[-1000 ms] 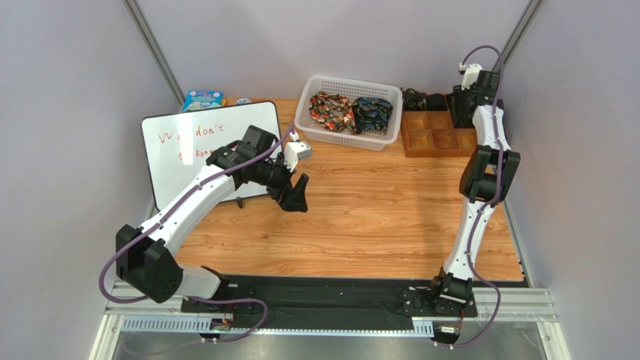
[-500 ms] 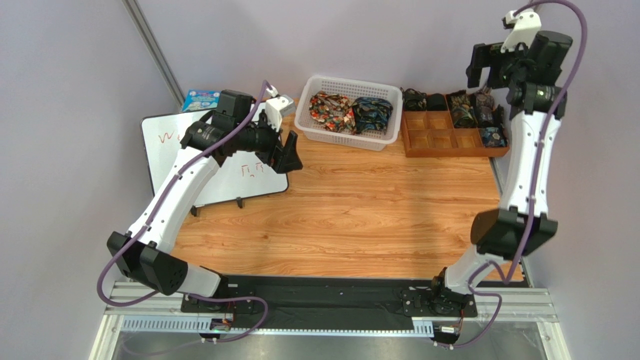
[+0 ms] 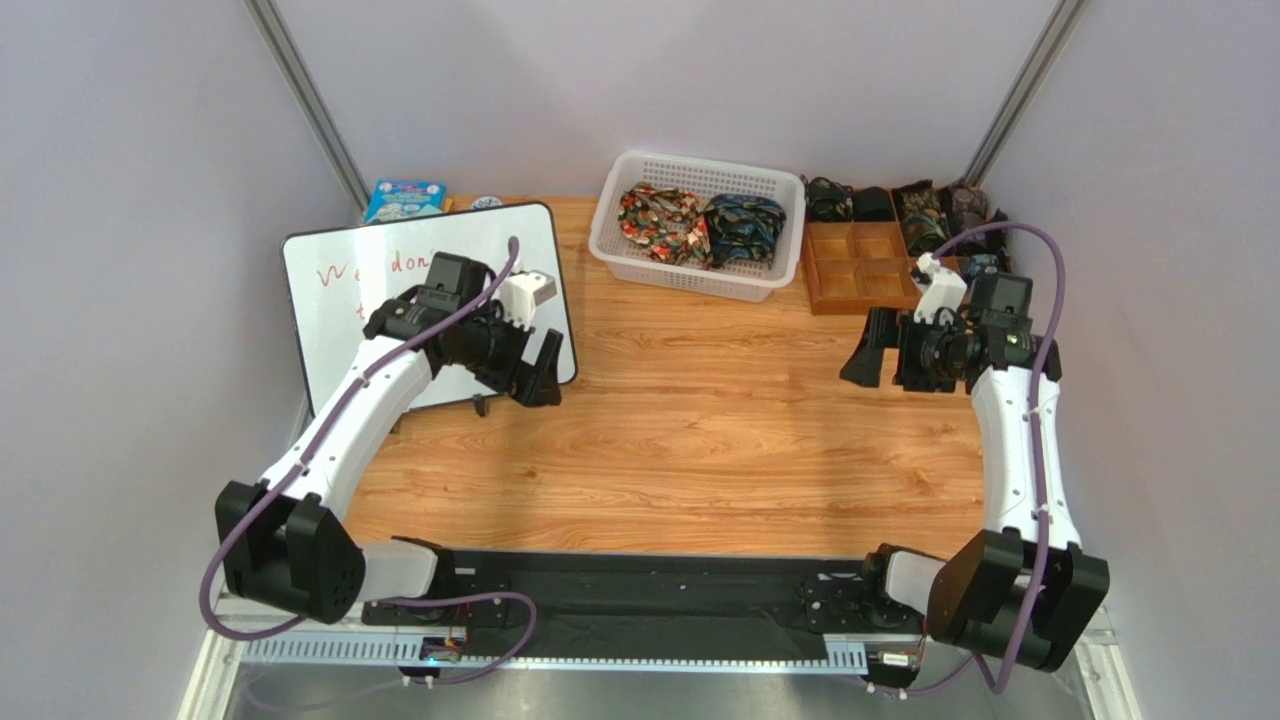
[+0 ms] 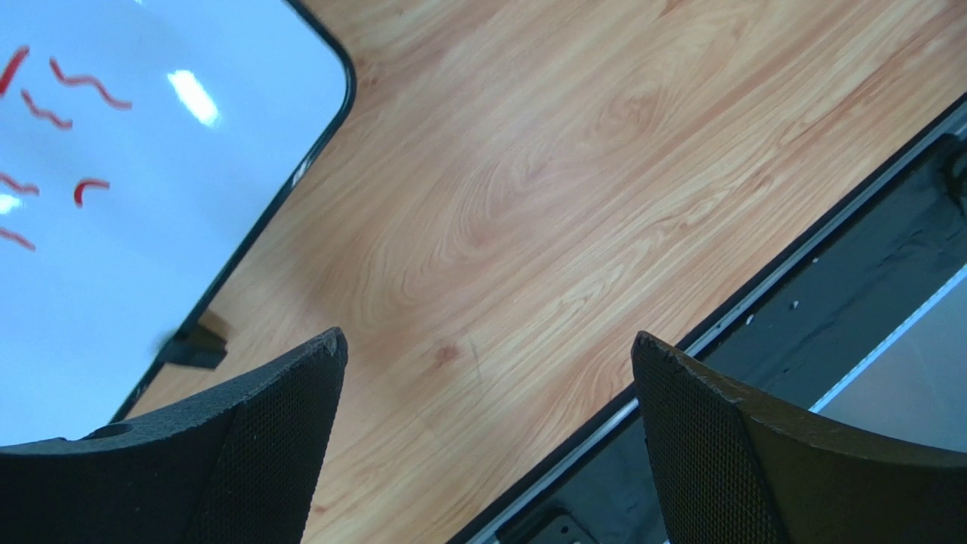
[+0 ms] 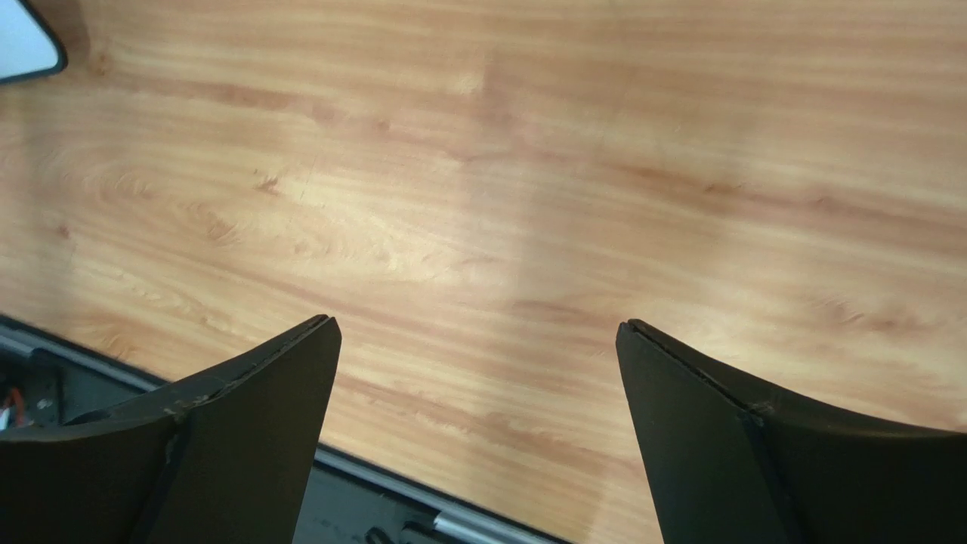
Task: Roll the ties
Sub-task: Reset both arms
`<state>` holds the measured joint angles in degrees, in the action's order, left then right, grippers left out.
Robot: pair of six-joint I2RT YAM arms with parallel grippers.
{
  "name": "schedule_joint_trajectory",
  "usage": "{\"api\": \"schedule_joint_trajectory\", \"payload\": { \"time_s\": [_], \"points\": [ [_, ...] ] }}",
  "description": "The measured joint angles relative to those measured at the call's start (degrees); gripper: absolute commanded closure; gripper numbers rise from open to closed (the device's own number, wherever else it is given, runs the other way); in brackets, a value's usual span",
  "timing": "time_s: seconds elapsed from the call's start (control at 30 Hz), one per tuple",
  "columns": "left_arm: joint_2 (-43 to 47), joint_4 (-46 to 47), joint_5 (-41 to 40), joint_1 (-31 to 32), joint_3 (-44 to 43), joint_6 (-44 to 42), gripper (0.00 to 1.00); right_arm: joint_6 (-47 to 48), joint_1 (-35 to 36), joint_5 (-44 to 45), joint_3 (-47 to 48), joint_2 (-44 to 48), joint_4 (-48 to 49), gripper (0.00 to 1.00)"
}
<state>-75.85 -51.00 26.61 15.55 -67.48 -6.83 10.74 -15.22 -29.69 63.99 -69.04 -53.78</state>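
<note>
Two bunched ties lie in the white basket point(image 3: 684, 276), a red-orange one point(image 3: 663, 219) and a blue-green one point(image 3: 747, 227). Small rolled ties point(image 3: 921, 215) fill the back compartments of the wooden tray point(image 3: 873, 281). My left gripper point(image 3: 541, 374) hovers by the whiteboard's near right corner, open and empty. In the left wrist view the left gripper point(image 4: 488, 336) shows only bare wood between its fingers. My right gripper point(image 3: 884, 360) hangs over the table just in front of the tray, open and empty. In the right wrist view the right gripper point(image 5: 477, 323) also frames only wood.
A whiteboard point(image 3: 353, 293) with red scribbles stands at the left on small black feet. A blue box point(image 3: 403, 198) lies behind it. The wooden table point(image 3: 706, 428) ends in a black rail point(image 4: 795, 295) at the near edge. Grey walls close in both sides.
The right arm left the tray's back, swung high, then moved out in front of the tray, jaws wide. The left arm shifted a little to the left by the whiteboard's corner.
</note>
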Motion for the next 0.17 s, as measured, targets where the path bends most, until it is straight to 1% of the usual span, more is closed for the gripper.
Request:
{"api": "schedule_joint_trajectory", "payload": {
  "time_s": [0.07, 0.17],
  "points": [
    [2.19, -0.31, -0.85, -0.63, 1.92, -0.37, 0.0, -0.79, 0.0, -0.94, -1.97, 1.77, -0.42, 0.0],
    [5.6, -0.22, -1.64, -1.29, 3.13, -0.85, 0.01, -1.81, 0.0, -2.05, -2.34, 4.66, -0.17, 0.0]
  ]
}}
